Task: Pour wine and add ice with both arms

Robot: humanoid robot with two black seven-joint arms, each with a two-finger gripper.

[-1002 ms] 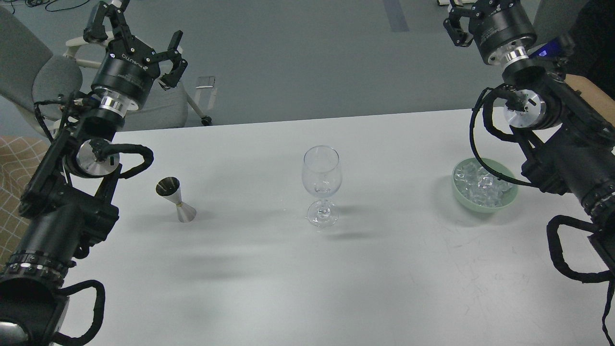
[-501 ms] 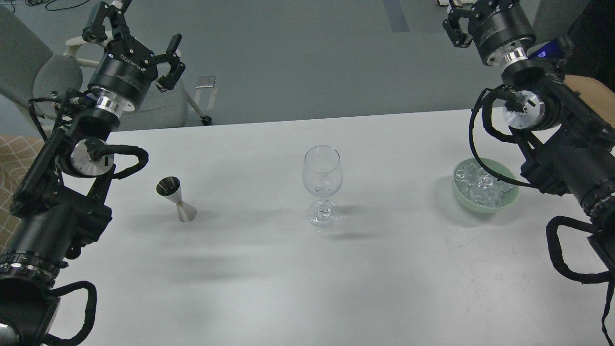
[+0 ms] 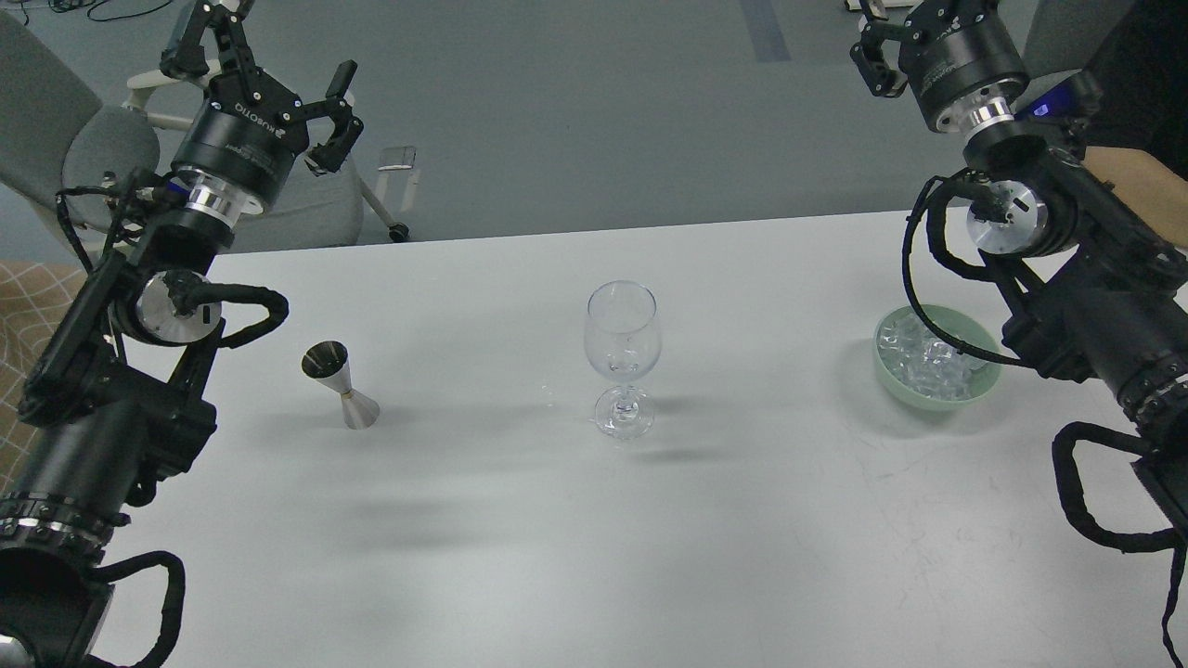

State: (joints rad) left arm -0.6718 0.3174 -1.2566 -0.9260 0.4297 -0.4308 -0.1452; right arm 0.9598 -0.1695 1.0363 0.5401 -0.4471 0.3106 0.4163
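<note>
An empty clear stemmed wine glass point(image 3: 622, 357) stands at the middle of the white table point(image 3: 575, 557). A steel jigger point(image 3: 340, 385) stands to its left. A pale green bowl point(image 3: 893, 382) at the right holds several clear ice cubes point(image 3: 928, 362). My left gripper point(image 3: 276, 67) is raised high beyond the table's far left edge, open and empty, well above and behind the jigger. My right gripper point(image 3: 896, 42) is raised at the top right, behind the bowl. Its fingertips are cut off by the frame's top edge. A cable of my right arm crosses in front of the bowl's right side.
A grey chair point(image 3: 65, 139) and a white wheeled chair base point(image 3: 394, 172) stand on the floor behind the table at the left. A tan shape point(image 3: 1128, 172) and a dark figure point(image 3: 1146, 65) are at the far right edge.
My left arm has shifted slightly left. My right gripper has barely moved. Glass, jigger and bowl have not moved.
</note>
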